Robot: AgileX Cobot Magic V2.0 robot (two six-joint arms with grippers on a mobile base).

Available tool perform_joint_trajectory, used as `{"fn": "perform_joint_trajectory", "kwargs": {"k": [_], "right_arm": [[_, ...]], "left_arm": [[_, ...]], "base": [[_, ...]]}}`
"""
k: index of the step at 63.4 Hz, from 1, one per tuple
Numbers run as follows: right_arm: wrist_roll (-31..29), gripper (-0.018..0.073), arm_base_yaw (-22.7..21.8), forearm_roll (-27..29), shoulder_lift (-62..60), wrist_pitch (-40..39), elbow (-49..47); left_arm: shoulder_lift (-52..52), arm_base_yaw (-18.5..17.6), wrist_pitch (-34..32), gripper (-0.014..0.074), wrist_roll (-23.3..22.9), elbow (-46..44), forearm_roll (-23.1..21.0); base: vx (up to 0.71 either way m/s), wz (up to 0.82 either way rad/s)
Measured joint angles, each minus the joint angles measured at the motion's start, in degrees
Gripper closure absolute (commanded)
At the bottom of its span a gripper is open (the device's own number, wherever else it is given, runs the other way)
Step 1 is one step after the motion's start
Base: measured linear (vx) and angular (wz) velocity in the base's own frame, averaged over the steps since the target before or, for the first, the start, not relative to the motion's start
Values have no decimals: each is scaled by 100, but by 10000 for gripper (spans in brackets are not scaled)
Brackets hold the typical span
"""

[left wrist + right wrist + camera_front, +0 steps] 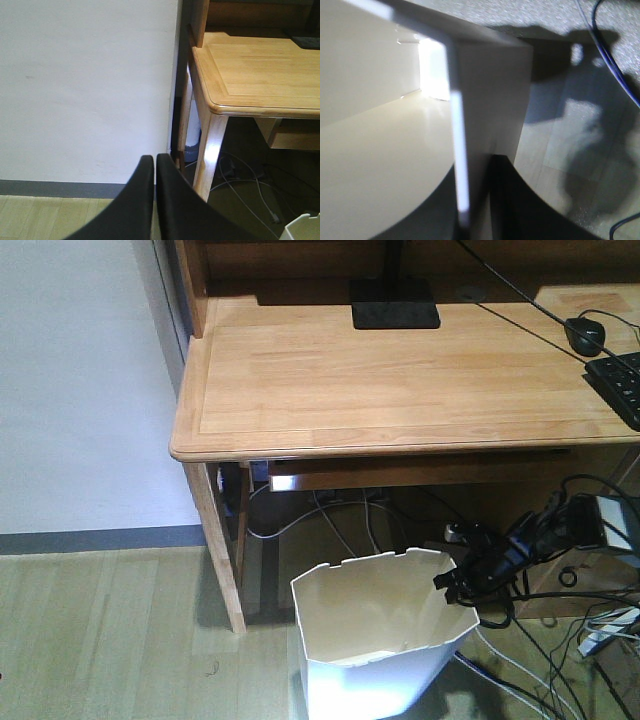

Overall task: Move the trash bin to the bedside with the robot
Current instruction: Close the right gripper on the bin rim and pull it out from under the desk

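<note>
While I'm clamping right gripper [458, 582] on 1 thin trash bin [372, 685] wall, left gripper [155, 162] idling pinched together, I'm fearing flexing rim slipping, cables [602, 44] snagging.

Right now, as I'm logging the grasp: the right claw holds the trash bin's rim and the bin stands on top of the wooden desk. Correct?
No. The trash bin stands on the floor in front of the desk, below its top, not on it; the exterior front-facing view shows this. The right claw does hold its rim.
</note>
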Motion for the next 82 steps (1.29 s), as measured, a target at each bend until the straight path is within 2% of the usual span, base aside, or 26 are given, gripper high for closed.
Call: {"fn": "perform_joint_trajectory", "kwargs": {"k": [10, 19, 30, 36, 43, 53, 63, 82], "right_arm": [[-295, 564, -51, 253, -283, 337, 94], [-453, 564, -47, 686, -745, 80, 854], [-1341, 564, -68, 1556, -1316, -476, 2106], [-1868, 564, -158, 1838, -1675, -640, 2620], [-2376, 564, -375, 1937, -2060, -709, 3133], [-2724, 564, -746, 2063, -2631, -629, 3697], [-2793, 564, -1023, 2232, -3026, -445, 4008], [-2788, 564, -1047, 2150, -3159, -211, 4120]], "left_arm": [[0, 0, 0, 603, 0, 0, 0], [0, 0, 0, 603, 0, 0, 0], [0, 0, 0, 603, 0, 0, 0], [0, 0, 0, 603, 0, 0, 0], [0, 0, 0, 603, 0, 0, 0], [0, 0, 0, 603, 0, 0, 0], [0, 0, 0, 603, 0, 0, 0], [0, 0, 0, 603, 0, 0, 0]], "base": [[0, 0], [0, 0], [0, 0], [0, 0], [0, 0], [0, 0], [0, 0], [0, 0]]}}
